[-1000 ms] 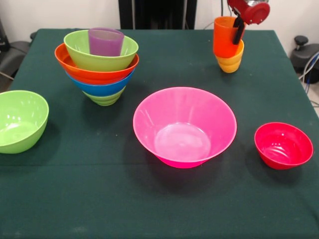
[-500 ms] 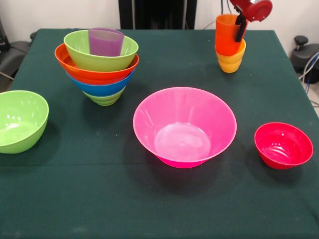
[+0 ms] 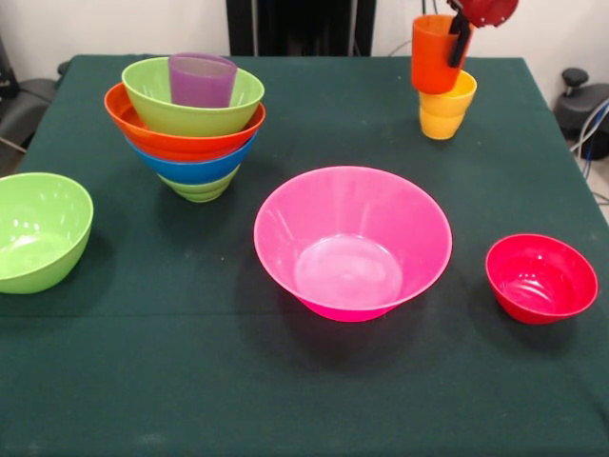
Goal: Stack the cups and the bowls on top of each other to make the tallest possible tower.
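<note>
orange cup | claw clamped on its rim | raised just above yellow cup

The gripper pinches the orange cup, whose base is just above the yellow cup.

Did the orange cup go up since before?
Yes. The orange cup has risen toward the picture's top, pulling up away from the yellow cup, which stays on the table, gripper shut on it.
</note>
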Controlling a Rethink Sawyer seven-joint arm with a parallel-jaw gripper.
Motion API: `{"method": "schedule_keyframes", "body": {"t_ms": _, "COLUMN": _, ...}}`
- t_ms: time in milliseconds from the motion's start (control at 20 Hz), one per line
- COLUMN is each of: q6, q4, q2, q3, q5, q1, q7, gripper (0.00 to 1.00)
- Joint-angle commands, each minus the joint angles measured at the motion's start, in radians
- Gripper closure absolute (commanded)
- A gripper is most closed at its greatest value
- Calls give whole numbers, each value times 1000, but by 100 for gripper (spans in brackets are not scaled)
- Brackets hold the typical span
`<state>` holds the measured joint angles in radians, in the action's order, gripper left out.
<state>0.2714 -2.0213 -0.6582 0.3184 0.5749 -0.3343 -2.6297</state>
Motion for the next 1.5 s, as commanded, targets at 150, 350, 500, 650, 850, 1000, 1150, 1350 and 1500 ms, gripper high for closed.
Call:
{"method": "schedule_keyframes", "body": {"t_ms": 150, "q6": -44, "q4": -69, "q2": -2, "q3": -110, "q5": 24, "q1": 19, "q7": -165, "gripper": 100}}
{"method": "schedule_keyframes", "body": {"t_ms": 350, "q6": -42, "q4": -67, "q2": -2, "q3": -107, "q5": 24, "q1": 17, "q7": -167, "gripper": 100}}
{"method": "schedule_keyframes", "body": {"t_ms": 500, "q6": -52, "q4": -67, "q2": 5, "q3": -116, "q5": 32, "q1": 13, "q7": -177, "gripper": 100}}
{"method": "schedule_keyframes", "body": {"t_ms": 650, "q6": -44, "q4": -51, "q2": 20, "q3": -107, "q5": 39, "q1": -4, "q7": -193, "gripper": 100}}
{"method": "schedule_keyframes", "body": {"t_ms": 850, "q6": -36, "q4": -37, "q2": 33, "q3": -99, "q5": 51, "q1": -25, "q7": -212, "gripper": 100}}
{"method": "schedule_keyframes", "body": {"t_ms": 1000, "q6": -25, "q4": -27, "q2": 40, "q3": -92, "q5": 57, "q1": -36, "q7": -221, "gripper": 100}}
{"method": "schedule_keyframes", "body": {"t_ms": 1150, "q6": -11, "q4": -13, "q2": 46, "q3": -79, "q5": 64, "q1": -51, "q7": -228, "gripper": 100}}
{"method": "schedule_keyframes", "body": {"t_ms": 1350, "q6": -9, "q4": -9, "q2": 52, "q3": -74, "q5": 71, "q1": -58, "q7": -226, "gripper": 100}}
{"method": "schedule_keyframes", "body": {"t_ms": 1500, "q6": -3, "q4": -5, "q2": 55, "q3": -69, "q5": 77, "q1": -64, "q7": -224, "gripper": 100}}
